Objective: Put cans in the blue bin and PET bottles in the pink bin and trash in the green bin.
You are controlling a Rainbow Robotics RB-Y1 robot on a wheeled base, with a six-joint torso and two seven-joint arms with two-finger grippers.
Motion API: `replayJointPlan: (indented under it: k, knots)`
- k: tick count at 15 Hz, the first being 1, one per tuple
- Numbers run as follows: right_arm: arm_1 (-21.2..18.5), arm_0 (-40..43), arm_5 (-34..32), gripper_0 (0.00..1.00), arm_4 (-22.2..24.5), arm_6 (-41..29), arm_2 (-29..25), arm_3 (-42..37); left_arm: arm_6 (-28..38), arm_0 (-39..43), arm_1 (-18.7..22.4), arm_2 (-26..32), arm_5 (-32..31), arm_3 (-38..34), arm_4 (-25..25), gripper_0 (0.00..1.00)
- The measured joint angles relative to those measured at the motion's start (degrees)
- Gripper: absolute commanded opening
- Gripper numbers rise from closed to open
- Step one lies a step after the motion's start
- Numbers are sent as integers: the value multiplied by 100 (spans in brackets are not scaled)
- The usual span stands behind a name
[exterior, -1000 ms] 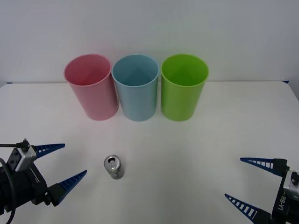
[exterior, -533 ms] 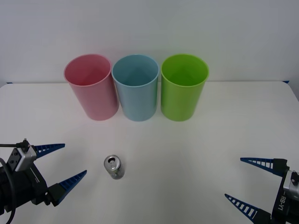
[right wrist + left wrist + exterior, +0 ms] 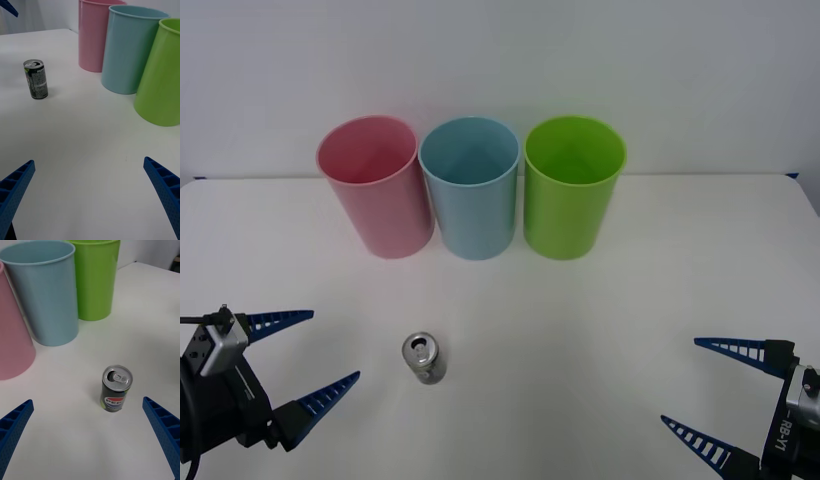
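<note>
A small dark can [image 3: 423, 357] with a silver top stands upright on the white table [image 3: 580, 330], also seen as the can [image 3: 116, 389] and the can [image 3: 36, 79]. Behind it stand the pink bin [image 3: 374, 186], the blue bin [image 3: 472, 187] and the green bin [image 3: 573, 186] in a row. My left gripper [image 3: 298, 364] is open, raised at the front left, with the can a short way to its right. At the front right, my right gripper [image 3: 719, 396] is open and far from the can. No PET bottles or trash are in view.
The three bins stand close together near the table's far edge, by a white wall. Bare table top lies between the can and the bins and out to the right.
My left gripper has shifted slightly left and back toward the front edge. The can, the bins and the right gripper have not moved.
</note>
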Motion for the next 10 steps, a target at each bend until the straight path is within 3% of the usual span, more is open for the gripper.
replayJointPlan:
  k: [5,10]
  knots:
    - [1,0,1,100,-1,0,0,0,-1002,77,135,-234,2,760,897,100]
    - [1,0,1,100,-1,0,0,0,-2032,-50,617,-610,41,1821,2163,100]
